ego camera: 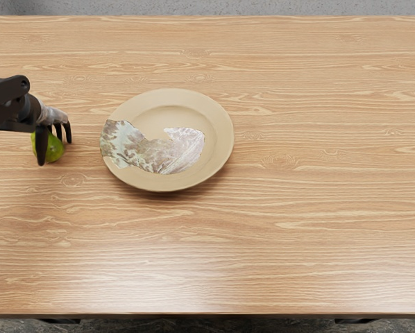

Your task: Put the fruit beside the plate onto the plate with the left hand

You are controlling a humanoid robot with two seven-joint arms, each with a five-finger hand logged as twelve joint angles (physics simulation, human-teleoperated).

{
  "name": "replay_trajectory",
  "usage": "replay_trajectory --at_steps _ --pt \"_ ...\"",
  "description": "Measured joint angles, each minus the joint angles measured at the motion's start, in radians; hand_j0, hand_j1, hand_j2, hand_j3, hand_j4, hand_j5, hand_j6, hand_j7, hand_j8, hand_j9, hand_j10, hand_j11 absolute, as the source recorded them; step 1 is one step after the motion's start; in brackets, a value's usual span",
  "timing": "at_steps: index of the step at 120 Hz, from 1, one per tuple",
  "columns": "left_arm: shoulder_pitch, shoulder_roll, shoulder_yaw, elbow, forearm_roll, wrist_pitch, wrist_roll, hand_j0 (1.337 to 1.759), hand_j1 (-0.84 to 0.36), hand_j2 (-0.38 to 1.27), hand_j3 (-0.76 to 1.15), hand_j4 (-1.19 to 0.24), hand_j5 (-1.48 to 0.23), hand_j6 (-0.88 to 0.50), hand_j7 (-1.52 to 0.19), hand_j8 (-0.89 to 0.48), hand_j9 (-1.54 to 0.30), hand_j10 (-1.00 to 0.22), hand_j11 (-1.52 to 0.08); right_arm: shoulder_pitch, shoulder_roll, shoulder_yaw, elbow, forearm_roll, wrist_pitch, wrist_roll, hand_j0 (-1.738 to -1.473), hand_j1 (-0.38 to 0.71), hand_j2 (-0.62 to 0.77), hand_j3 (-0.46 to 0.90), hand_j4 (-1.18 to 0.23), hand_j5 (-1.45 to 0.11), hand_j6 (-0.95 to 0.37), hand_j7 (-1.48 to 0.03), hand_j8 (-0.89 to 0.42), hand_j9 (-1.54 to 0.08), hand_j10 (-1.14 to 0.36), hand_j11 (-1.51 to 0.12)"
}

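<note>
Head view showed the left hand [50, 127] near the table's left side, fingers curled down around the green fruit [54, 148], thumb on its near side, apparently gripping it. The fruit lay just left of the tan plate [223, 132], not touching it. Pinched only by fingertips, the round fruit could slip loose on lifting and roll across the wooden table [298, 229], or clip the plate's raised rim

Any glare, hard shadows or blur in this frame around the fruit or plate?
Head view: lighting even, only a soft shadow under the near rim of the plate; head view: pale sheen on the table near the bottom, no washout; head view: green fruit sharp though partly covered by the left hand.
</note>
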Motion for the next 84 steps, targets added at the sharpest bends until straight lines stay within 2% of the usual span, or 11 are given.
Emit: replay_trajectory --at_steps 61,84 --pt "0.014 0.000 0.000 0.001 -0.004 0.015 0.000 1.658 -0.19 0.09 0.00 -0.47 -0.58 -0.47 -0.58 -0.44 -0.59 -0.46 -0.59 0.000 0.000 0.000 0.000 0.000 0.000 0.000 -1.658 -0.32 0.00 0.00 -0.02 -0.03 -0.02 -0.03 -0.02 -0.03 -0.02 -0.03" --pt "0.015 0.000 0.000 0.001 -0.004 0.014 0.000 1.657 -0.22 0.19 0.00 -0.52 -0.64 -0.46 -0.65 -0.43 -0.66 -0.51 -0.66 0.000 0.000 0.000 0.000 0.000 0.000 0.000 -1.658 -0.32 0.00 0.00 -0.02 -0.03 -0.02 -0.03 -0.02 -0.03 -0.02 -0.03"
